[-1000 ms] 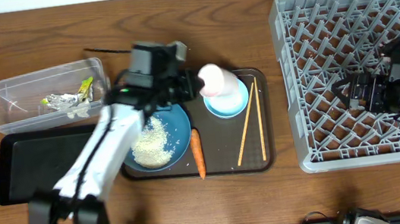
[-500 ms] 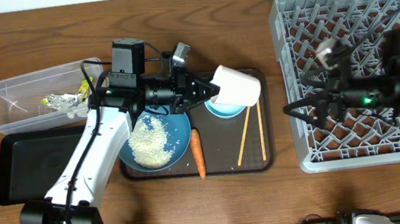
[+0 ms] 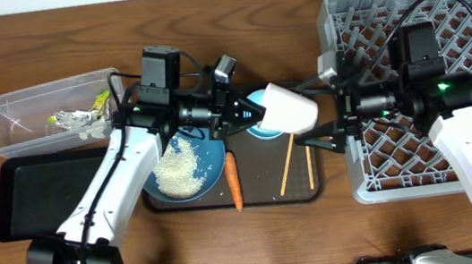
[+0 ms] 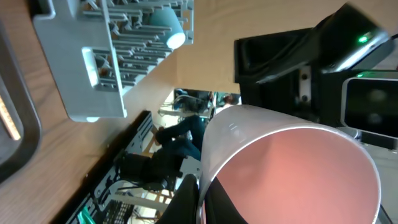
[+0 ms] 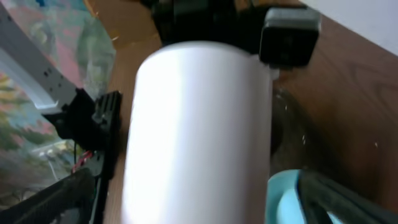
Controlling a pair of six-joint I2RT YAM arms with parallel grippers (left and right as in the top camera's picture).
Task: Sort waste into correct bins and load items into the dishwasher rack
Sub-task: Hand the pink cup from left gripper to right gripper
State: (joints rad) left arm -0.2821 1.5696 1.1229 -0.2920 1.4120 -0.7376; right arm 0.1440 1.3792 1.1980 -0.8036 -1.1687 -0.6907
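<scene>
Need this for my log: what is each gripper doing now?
Left gripper: shut on the bowl.
Right gripper: open, at the bowl's other end.

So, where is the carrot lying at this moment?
In the overhead view, the carrot lies on the brown tray, between the blue plate on its left and the chopsticks on its right.

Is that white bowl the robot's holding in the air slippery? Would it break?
The white bowl looks smooth and shiny, so probably slippery; the left gripper pinches only its rim, so it might slide out. It seems hard and stiff, so likely breakable if dropped. Being round, it would probably roll on its side.
</scene>
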